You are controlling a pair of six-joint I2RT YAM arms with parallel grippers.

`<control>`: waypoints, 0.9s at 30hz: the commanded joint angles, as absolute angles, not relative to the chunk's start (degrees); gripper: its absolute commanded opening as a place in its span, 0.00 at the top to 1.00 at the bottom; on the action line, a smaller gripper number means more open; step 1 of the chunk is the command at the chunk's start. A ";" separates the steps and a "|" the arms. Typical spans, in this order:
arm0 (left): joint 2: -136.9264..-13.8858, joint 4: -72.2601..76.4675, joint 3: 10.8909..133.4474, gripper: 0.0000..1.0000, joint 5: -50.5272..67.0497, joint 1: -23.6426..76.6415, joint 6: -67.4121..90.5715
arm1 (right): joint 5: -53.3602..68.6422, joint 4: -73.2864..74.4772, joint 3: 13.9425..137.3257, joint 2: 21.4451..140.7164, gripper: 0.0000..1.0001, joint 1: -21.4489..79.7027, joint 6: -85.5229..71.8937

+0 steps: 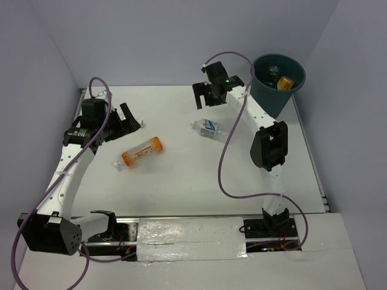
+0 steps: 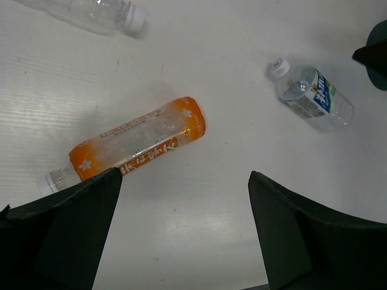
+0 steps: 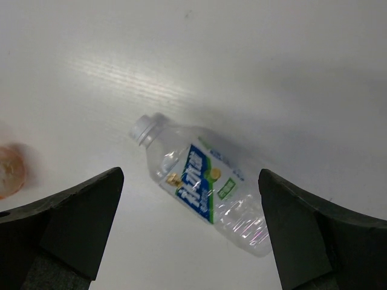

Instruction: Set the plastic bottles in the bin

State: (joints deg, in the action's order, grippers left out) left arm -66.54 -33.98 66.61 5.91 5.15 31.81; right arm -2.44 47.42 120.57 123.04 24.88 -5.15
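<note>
An orange bottle lies on its side on the white table, left of centre; it also shows in the left wrist view. A clear bottle with a blue-white label lies at mid table, and shows in both wrist views. A clear unlabelled bottle lies at the top left of the left wrist view. The teal bin stands at the back right with an orange bottle inside. My left gripper is open and empty beside the orange bottle. My right gripper is open, above the labelled bottle.
Purple cables loop from both arms; the right arm's cable hangs over the table beside the labelled bottle. The table's back edge meets the wall behind the bin. A taped strip runs along the near edge between the arm bases.
</note>
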 commanded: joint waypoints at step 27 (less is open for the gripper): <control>-65.21 -33.84 68.29 0.01 5.97 4.92 30.67 | 14.42 34.10 92.12 110.93 0.00 20.29 -12.40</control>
State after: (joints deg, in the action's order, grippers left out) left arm -66.48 -35.73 66.92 4.49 5.15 30.35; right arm 13.93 36.27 93.67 115.31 18.04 -12.60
